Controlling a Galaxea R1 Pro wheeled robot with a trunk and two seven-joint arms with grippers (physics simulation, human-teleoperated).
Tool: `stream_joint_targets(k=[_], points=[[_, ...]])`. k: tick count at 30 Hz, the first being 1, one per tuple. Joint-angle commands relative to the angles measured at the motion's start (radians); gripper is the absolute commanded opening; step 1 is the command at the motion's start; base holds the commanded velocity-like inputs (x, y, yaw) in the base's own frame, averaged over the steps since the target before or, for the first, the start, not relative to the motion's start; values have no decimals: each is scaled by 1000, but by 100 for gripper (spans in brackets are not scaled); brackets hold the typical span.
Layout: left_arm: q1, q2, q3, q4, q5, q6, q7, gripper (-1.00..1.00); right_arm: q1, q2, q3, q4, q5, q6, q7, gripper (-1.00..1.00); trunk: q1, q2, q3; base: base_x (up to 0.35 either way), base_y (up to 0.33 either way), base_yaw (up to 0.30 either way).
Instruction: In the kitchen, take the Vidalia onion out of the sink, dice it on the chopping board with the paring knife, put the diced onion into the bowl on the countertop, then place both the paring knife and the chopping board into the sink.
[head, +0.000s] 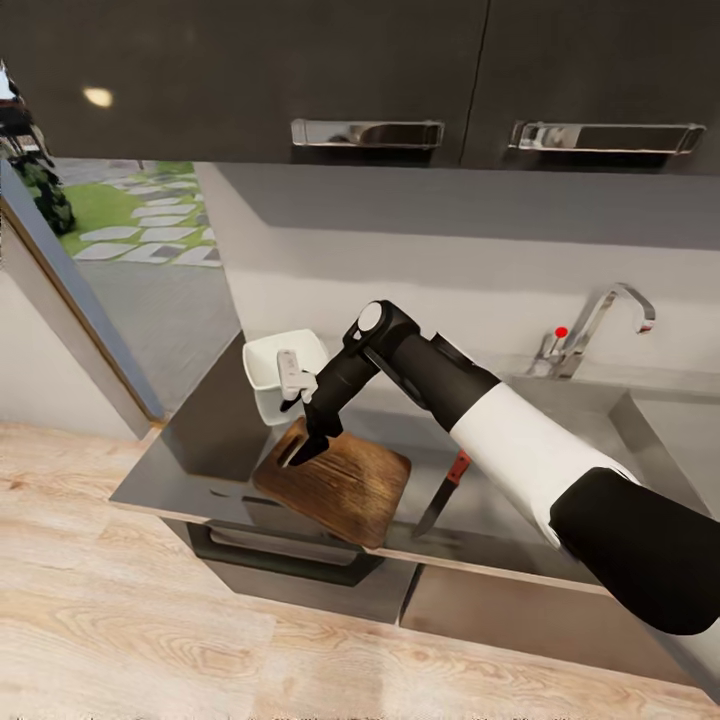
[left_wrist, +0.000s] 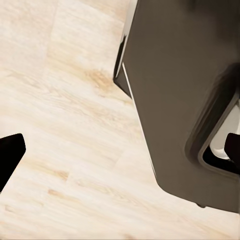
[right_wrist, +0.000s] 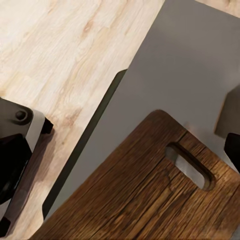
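Observation:
The dark wooden chopping board (head: 340, 485) lies at the countertop's (head: 180, 470) front edge, its handle slot toward the bowl. My right gripper (head: 305, 448) hangs open just over that slotted end; in the right wrist view the gripper (right_wrist: 122, 157) straddles the board (right_wrist: 145, 200), with nothing between the fingers. The white bowl (head: 270, 362) stands behind it by the wall. The red-handled paring knife (head: 447, 488) lies right of the board, partly under my arm. The sink (head: 600, 405) with its chrome tap (head: 600, 322) is at the right. My left gripper (left_wrist: 120, 152) is open above the floor. The Vidalia onion is out of view.
Dark upper cabinets with chrome handles (head: 368, 133) hang over the counter. Below the worktop is a dark drawer front with a long handle (head: 280, 555). Light wooden floor (head: 150, 640) spreads in front, and a glass door (head: 60, 300) to a garden stands at the left.

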Motion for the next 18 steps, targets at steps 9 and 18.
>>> stream_joint_targets(k=[9,18], points=[[-2,0,8,4,-3,-6,0,100,-1,0,18,-1,4,10,4,100,-11,20,-7,0,0,71],[-2,0,8,4,-3,-6,0,100,-1,0,19,-1,4,10,1,100,-11,20,-22,0,0,71]])
